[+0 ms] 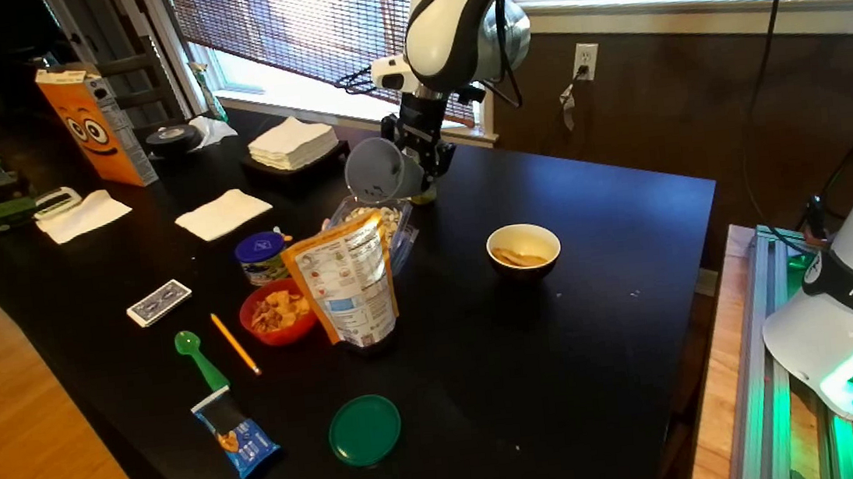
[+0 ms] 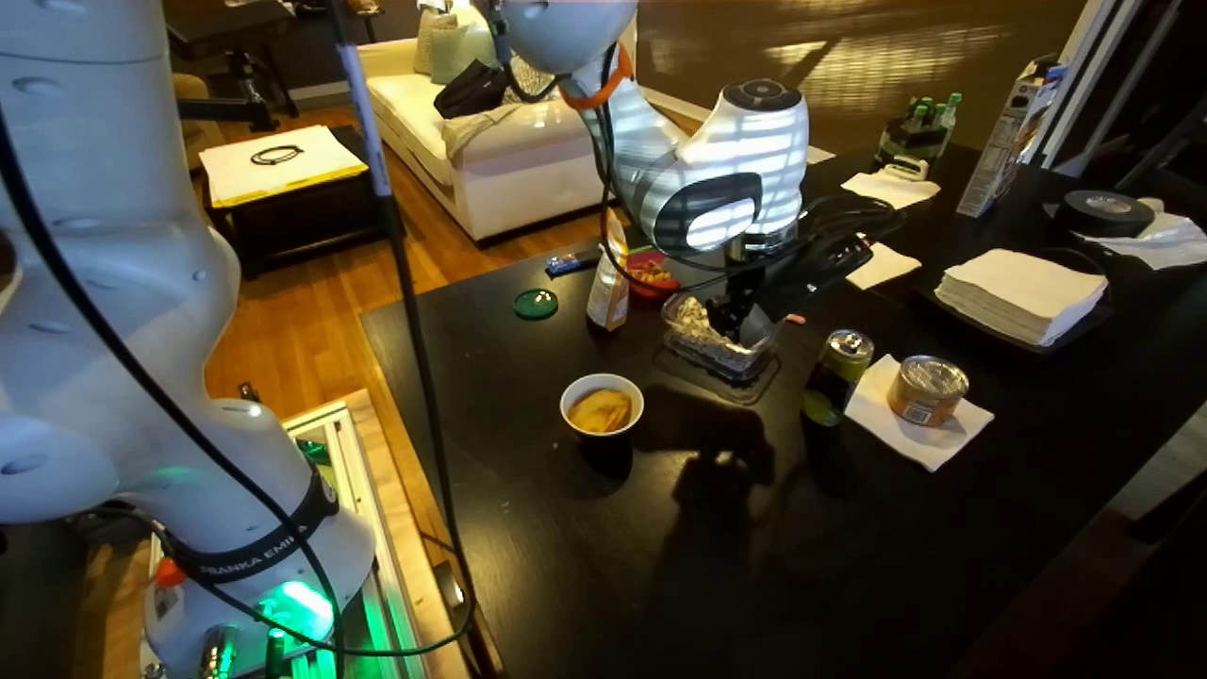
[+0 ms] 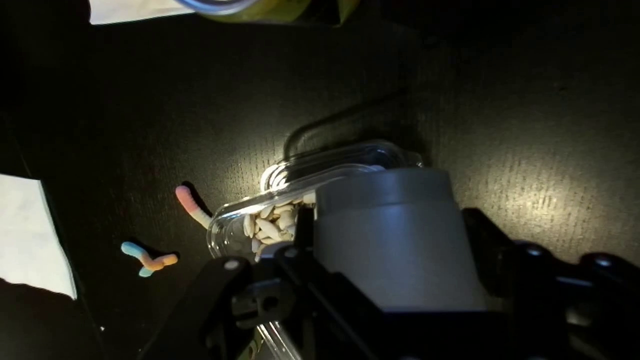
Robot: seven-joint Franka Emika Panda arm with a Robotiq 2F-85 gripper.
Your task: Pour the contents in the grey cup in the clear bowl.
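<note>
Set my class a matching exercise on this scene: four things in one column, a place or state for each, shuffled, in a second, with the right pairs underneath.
Things
1. grey cylindrical cup
2. low, clear plastic bowl
3. round red bowl
4. flat, round green lid

Places and states
A. lying flat on the black tabletop
B. holding orange-brown snack pieces
C. tilted, gripped between the jaws
D. holding pale pieces

Right pairs: 1-C, 2-D, 3-B, 4-A
</note>
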